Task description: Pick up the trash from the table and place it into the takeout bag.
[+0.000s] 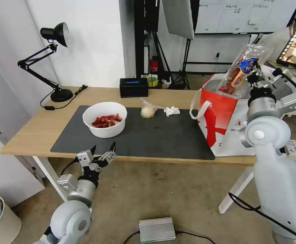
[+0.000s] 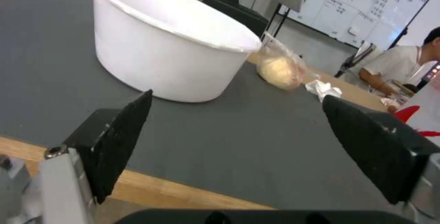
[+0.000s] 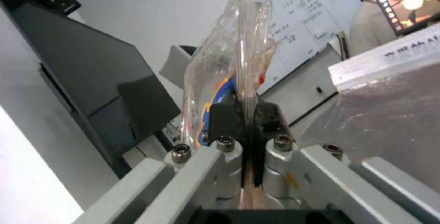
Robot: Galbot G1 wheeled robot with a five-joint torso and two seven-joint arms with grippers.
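Black box (image 1: pixel 133 87) behind white bowl (image 1: pixel 104 119)

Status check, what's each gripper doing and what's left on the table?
Right gripper shut on clamshell tray, above takeout bag. Left gripper open, at table edge near bowl. Small bag, tissue remain.

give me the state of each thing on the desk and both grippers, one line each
white bowl: upright on the mat, red shell scraps inside
small clear bag: resting on the mat, whitish lump inside
crumpled tissue: lying at the mat's far edge
clamshell tray: held tilted above the takeout bag
takeout bag: standing open
right gripper: shut on the tray's edge
left gripper: open, at the desk's near edge
desk lamp: upright
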